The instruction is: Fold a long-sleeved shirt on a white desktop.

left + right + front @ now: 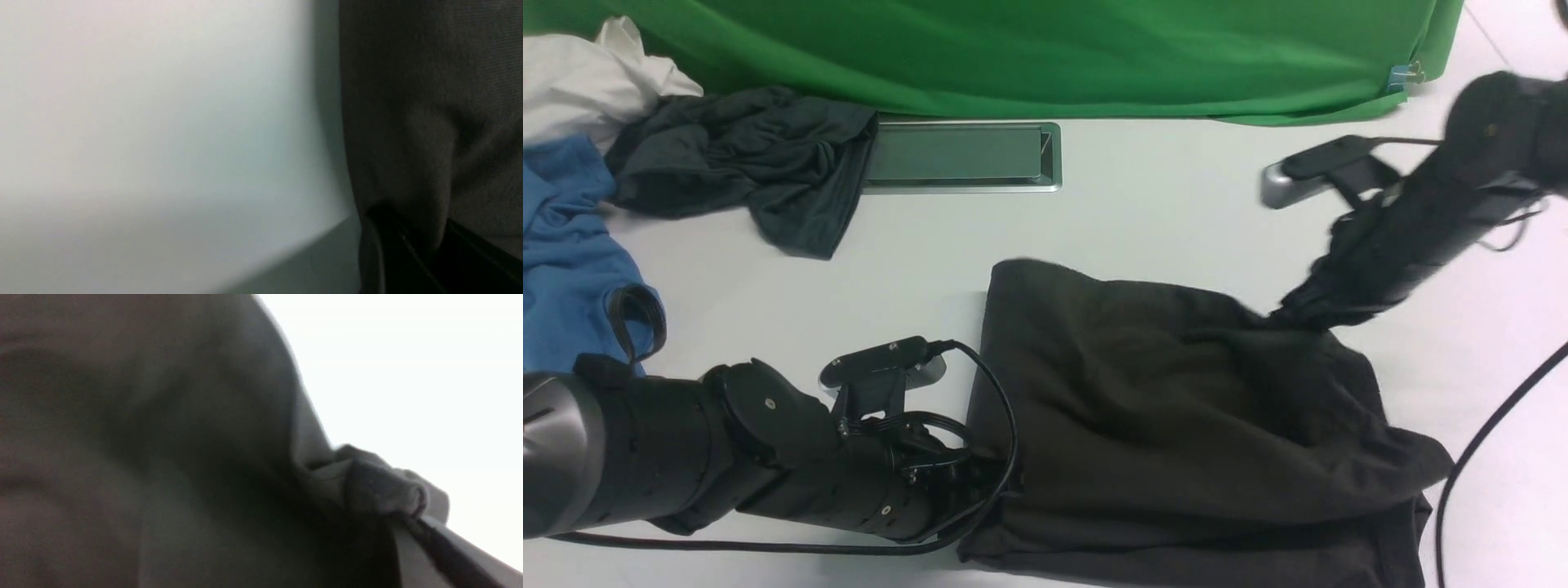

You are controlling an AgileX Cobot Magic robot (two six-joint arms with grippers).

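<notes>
The long-sleeved shirt (pixel 1168 425) lies bunched as a dark charcoal-brown mass on the white desktop (pixel 1160 212), right of centre; its print and label are hidden. My left gripper (pixel 984 478) is low at the shirt's left edge and shut on a fold of it. In the left wrist view that fold (pixel 425 192) runs down between the dark fingers (pixel 392 253). My right gripper (pixel 1298 306) is raised at the shirt's far right part and shut on it, pulling the cloth up into a peak. The right wrist view shows bunched fabric (pixel 384 490) at the pinching finger (pixel 445 551).
A dark teal-grey garment (pixel 760 163), a blue garment (pixel 564 253) and a white cloth (pixel 580 77) are piled at the far left. The silver-framed cable hatch (pixel 960 155) sits before the green backdrop (pixel 1045 49). A black cable (pixel 1486 441) crosses the right edge.
</notes>
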